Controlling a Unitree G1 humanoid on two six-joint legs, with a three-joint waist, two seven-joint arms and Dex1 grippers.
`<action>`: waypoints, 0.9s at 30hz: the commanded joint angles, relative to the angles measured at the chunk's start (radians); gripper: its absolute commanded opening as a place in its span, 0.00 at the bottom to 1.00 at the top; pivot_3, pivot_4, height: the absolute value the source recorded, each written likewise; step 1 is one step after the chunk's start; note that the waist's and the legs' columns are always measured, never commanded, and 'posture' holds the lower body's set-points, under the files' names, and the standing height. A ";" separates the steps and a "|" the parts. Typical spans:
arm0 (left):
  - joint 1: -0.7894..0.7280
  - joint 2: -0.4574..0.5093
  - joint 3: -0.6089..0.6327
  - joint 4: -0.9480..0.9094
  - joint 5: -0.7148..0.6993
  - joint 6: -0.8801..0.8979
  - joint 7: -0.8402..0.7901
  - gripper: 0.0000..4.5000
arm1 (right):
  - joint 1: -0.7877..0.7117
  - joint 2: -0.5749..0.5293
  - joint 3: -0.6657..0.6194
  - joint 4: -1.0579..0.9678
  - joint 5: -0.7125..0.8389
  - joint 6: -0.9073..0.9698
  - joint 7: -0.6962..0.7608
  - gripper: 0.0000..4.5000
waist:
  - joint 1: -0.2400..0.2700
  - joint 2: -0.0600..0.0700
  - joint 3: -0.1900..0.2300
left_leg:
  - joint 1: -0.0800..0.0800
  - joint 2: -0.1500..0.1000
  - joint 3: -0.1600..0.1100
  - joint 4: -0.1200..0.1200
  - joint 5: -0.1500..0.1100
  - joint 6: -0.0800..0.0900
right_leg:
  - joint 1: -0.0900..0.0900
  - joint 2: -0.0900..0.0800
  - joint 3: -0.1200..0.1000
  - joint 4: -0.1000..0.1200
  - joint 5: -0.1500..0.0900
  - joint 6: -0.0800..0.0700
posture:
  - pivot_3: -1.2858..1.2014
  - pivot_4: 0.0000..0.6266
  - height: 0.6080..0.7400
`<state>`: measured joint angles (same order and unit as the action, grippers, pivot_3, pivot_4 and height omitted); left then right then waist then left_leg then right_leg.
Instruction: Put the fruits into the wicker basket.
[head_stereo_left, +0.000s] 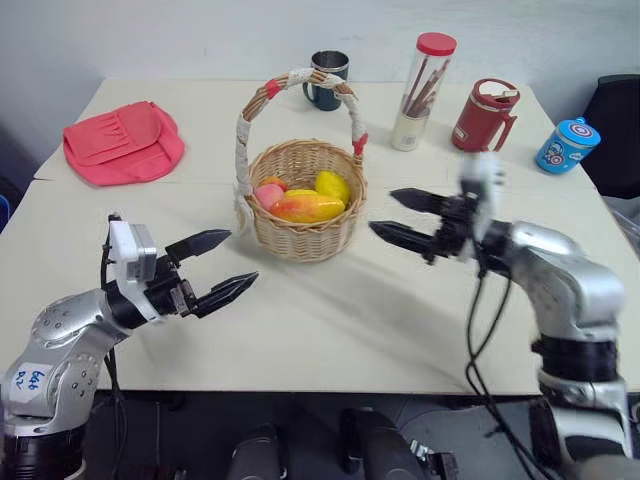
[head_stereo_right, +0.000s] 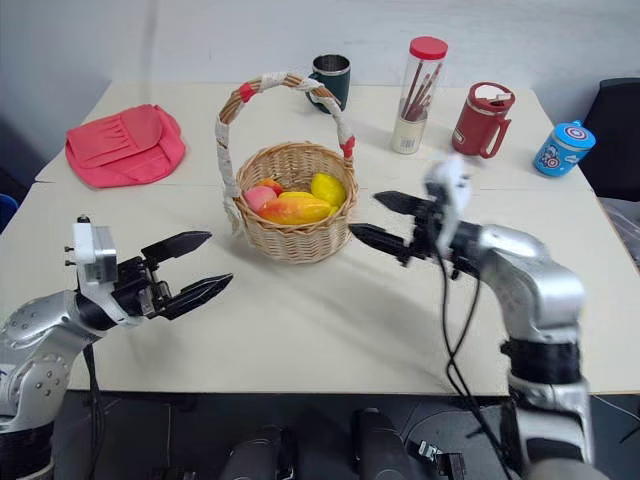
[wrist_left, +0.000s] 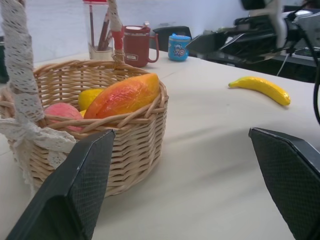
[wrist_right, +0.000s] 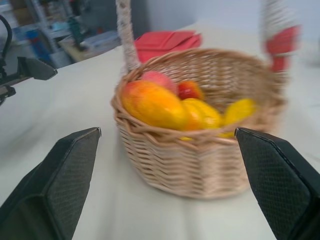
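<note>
The wicker basket (head_stereo_left: 305, 205) stands mid-table with its cloth-wrapped handle arched over it. Inside lie a pink peach (head_stereo_left: 268, 195), an orange-yellow mango (head_stereo_left: 308, 208) and a yellow fruit (head_stereo_left: 333, 186). A banana (wrist_left: 260, 89) lies on the table past the basket in the left wrist view, below my right gripper; my right arm hides it in the eye views. My left gripper (head_stereo_left: 242, 258) is open, high above the table to the basket's left, and holds nothing. To the basket's right, my right gripper (head_stereo_left: 382, 212) is open and holds nothing, pointing at the basket.
A red fabric pouch (head_stereo_left: 122, 142) lies at the back left. Along the back stand a dark mug (head_stereo_left: 328, 78), a clear tube of pencils with a red lid (head_stereo_left: 425, 90), a red lidded mug (head_stereo_left: 485, 115) and a blue cup (head_stereo_left: 566, 145).
</note>
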<state>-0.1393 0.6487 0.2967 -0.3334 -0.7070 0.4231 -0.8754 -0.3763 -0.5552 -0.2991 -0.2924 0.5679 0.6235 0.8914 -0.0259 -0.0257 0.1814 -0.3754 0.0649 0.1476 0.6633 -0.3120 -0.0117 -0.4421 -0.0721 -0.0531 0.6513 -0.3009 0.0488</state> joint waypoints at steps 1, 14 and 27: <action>-0.046 0.006 -0.026 0.047 0.015 -0.031 -0.043 1.00 | 0.182 -0.024 -0.192 -0.071 -0.036 -0.152 -0.032 0.99 | 0.001 0.000 0.000 | 0.001 0.000 0.000 0.000 0.000 -0.001 | 0.001 0.002 0.000 -0.001 0.000 0.000 | 0.52 0.24 1.00; -0.211 0.035 -0.179 0.260 0.110 -0.078 -0.248 1.00 | 0.964 0.257 -0.624 0.001 -0.058 -0.585 -0.066 0.99 | -0.019 0.000 0.001 | 0.011 0.006 0.000 -0.002 -0.003 -0.001 | 0.015 0.010 0.005 -0.006 0.001 0.001 | 0.52 0.24 1.00; -0.197 0.018 -0.199 0.161 0.122 -0.089 -0.247 1.00 | 0.695 -0.172 -0.470 0.048 0.044 -0.066 -0.267 0.99 | -0.024 0.000 0.001 | 0.022 0.000 -0.001 -0.013 -0.002 0.000 | 0.016 0.007 0.011 -0.006 0.000 -0.002 | 0.52 0.24 1.00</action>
<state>-0.3479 0.6659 0.0848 -0.1223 -0.5824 0.3371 -1.1419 0.3518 -0.6964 -0.7958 -0.2731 0.6054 0.4826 0.6557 -0.0504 -0.0254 0.1823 -0.3532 0.0653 0.1456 0.6489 -0.3141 -0.0121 -0.4264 -0.0637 -0.0426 0.6449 -0.3013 0.0469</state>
